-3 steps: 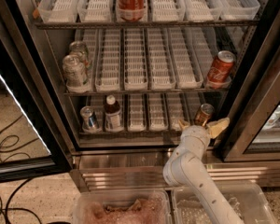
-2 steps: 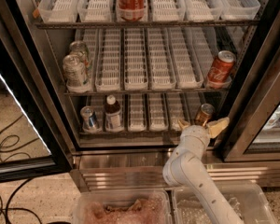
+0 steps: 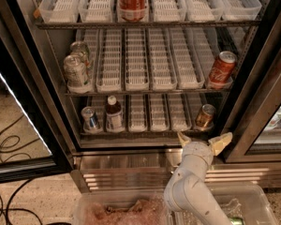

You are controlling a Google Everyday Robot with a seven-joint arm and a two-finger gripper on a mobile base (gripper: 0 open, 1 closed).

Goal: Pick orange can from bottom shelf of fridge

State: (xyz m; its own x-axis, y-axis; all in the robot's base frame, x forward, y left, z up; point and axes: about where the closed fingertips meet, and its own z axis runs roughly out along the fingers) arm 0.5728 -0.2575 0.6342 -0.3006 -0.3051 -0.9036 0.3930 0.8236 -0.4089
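The fridge (image 3: 33, 78) stands open in front of me. The orange can (image 3: 205, 116) stands at the right end of the bottom shelf (image 3: 152, 131), in a white slotted tray. My gripper (image 3: 204, 139) is open, with cream fingertips (image 3: 223, 141) spread, just below and in front of the can, at the shelf's front edge. It does not touch the can.
A blue-and-silver can (image 3: 90, 118) and a dark bottle (image 3: 114, 114) stand at the left of the bottom shelf. A red can (image 3: 221, 69) and silver cans (image 3: 76, 71) are on the middle shelf. Another red can (image 3: 132, 3) is above. Plastic bins (image 3: 122, 212) sit below.
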